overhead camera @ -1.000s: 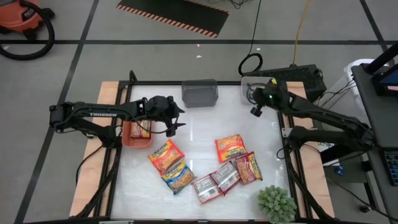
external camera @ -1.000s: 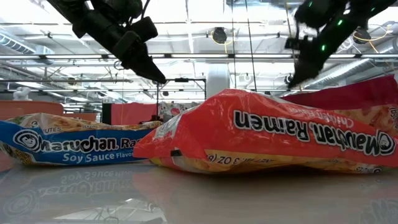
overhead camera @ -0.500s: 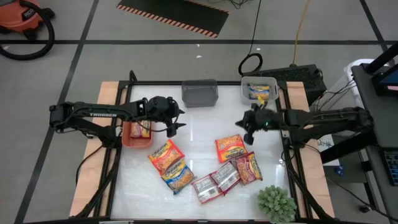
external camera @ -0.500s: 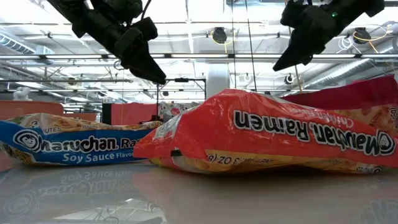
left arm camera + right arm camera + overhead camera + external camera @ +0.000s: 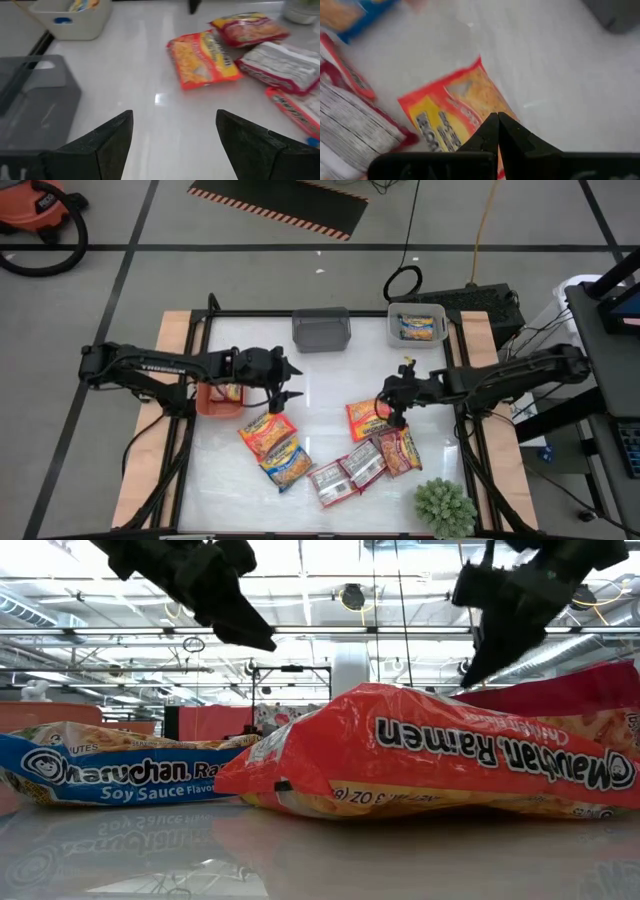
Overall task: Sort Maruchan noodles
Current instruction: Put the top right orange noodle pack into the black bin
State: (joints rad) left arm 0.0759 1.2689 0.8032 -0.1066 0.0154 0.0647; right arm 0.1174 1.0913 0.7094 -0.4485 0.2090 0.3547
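Table (image 5: 320, 395): white top, both arms reaching in over it from opposite sides.
Grey bin (image 5: 321, 329): at the far edge, beyond and between the two claws.
Red bin (image 5: 215, 398): just behind the left claw, a packet inside it.
White bin (image 5: 416, 323): far corner, well beyond the right claw, one blue-trimmed packet inside.
Maruchan noodles (image 5: 330, 448): loose packets spread below and between the claws.
Red packet (image 5: 455, 117): directly under the right claw's tips; contact hard to judge.
Left claw (image 5: 173, 131): fingers spread wide, nothing between them, hovering above bare table.
Right claw (image 5: 498, 131): fingers pressed together, empty, over the red packet.
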